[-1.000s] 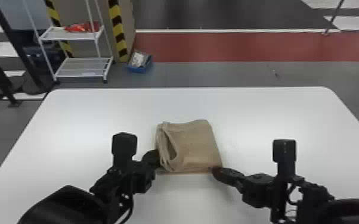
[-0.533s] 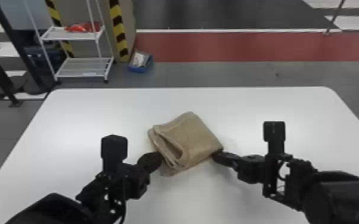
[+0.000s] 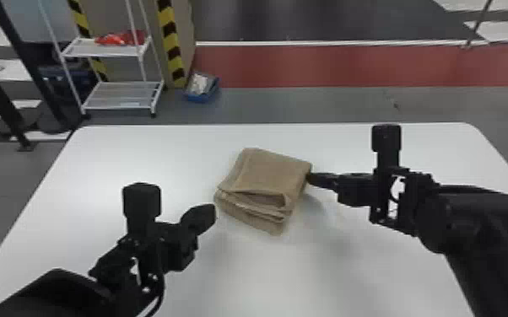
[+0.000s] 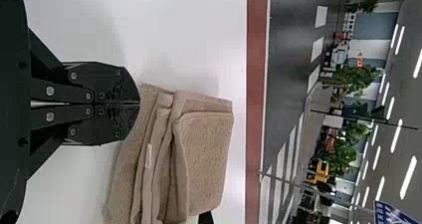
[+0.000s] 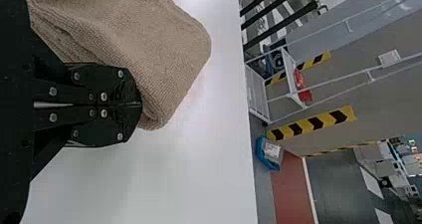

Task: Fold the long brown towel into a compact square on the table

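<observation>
In the head view, the brown towel (image 3: 270,173) lies folded into a thick, roughly square bundle at the middle of the white table (image 3: 139,168), its layered, slightly gaping edge toward the robot. The left gripper (image 3: 210,213) is just beside the towel's near left corner, and the right gripper (image 3: 312,178) touches its right side. Beyond the table stands a white rack (image 3: 118,95), near a blue bin (image 3: 201,96). In the left wrist view, the left gripper's fingers are pressed together with nothing between them, near the stacked folds. In the right wrist view, the right gripper's fingers are also closed together, against the towel's rounded side.
</observation>
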